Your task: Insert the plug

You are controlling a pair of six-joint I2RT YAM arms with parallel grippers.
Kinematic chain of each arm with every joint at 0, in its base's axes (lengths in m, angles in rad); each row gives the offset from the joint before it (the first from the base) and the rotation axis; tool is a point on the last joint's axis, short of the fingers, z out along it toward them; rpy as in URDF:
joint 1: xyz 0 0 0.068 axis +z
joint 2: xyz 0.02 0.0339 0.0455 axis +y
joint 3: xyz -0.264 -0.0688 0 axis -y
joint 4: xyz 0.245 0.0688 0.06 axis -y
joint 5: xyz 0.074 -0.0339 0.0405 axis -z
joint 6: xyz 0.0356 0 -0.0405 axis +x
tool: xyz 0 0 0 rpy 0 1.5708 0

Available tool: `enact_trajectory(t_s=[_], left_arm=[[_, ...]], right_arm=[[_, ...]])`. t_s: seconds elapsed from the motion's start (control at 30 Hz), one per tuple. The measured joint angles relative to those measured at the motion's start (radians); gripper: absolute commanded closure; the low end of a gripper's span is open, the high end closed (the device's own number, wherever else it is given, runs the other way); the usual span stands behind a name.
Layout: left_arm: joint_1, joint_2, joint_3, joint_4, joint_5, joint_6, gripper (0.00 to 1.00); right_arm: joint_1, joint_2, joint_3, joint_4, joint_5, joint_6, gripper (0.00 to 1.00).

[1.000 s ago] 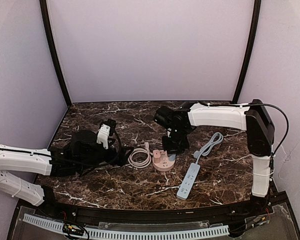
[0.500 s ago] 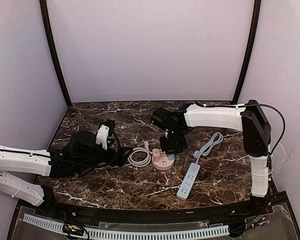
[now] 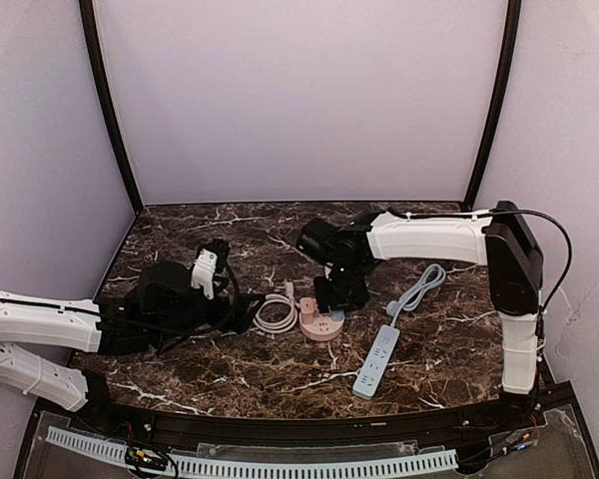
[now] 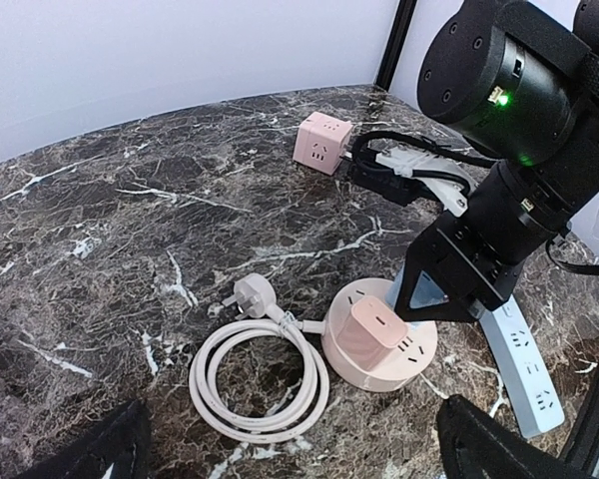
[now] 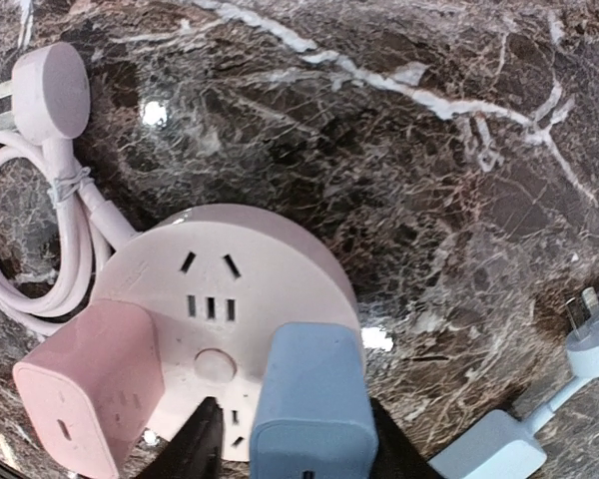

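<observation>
**A:** How is the left arm lying?

**B:** It is stretching low over the table (image 3: 180, 374) from the left edge. The left gripper (image 4: 295, 414) is pointing right, its jaws standing wide apart and holding nothing.

**A:** What is lying ahead of those jaws?

**B:** A coiled pink cord (image 4: 255, 374) is lying just in front of them, and its pale three-pin plug (image 4: 252, 294) is resting flat just beyond the coil. Further ahead and to the right, the round pink socket (image 4: 379, 339) is sitting with a pink cube charger (image 4: 371, 329) standing in it.

**A:** And the right arm?

**B:** It is reaching in from the right with the elbow raised and the wrist bent down, so the right gripper (image 5: 292, 419) is pointing down at the socket. Its jaws are opening around the blue plug (image 5: 307, 389), one finger on each side. The plug is standing upright on the socket, beside the charger.

**A:** How much room is lying around it?

**B:** Bare marble is spreading beyond those jaws. To their right, a grey-blue power strip (image 3: 376, 361) is lying near, with its cable (image 3: 419, 287) curving away.

**A:** Is anything hiding?

**B:** The blue plug's body is covering its pins, so I cannot tell how deep it is sitting. The lower edge of the left wrist view is cutting off the left fingers.
</observation>
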Motion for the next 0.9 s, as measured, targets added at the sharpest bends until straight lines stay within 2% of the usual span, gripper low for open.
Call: enact_trajectory(t_s=[0.3,0.4,0.6,0.77,0.9], left_arm=[[0.000,-0.043,-0.028,0.019,0.017,0.000,0.00],[0.000,-0.048,-0.032,0.024,0.019,0.000,0.00],[0.000,-0.048,-0.036,0.027,0.017,-0.008,0.00],[0.000,-0.048,-0.036,0.027,0.012,-0.014,0.00],[0.000,-0.048,-0.036,0.027,0.012,-0.015,0.00]], right_arm=[[0.024,-0.116,0.011,-0.002,0.027,0.007,0.10],[0.024,-0.187,0.013,0.003,0.067,-0.014,0.02],[0.006,-0.256,-0.020,0.051,0.174,-0.076,0.01],[-0.041,-0.257,-0.109,0.154,0.227,-0.193,0.01],[-0.085,-0.235,-0.097,0.199,0.239,-0.307,0.01]])
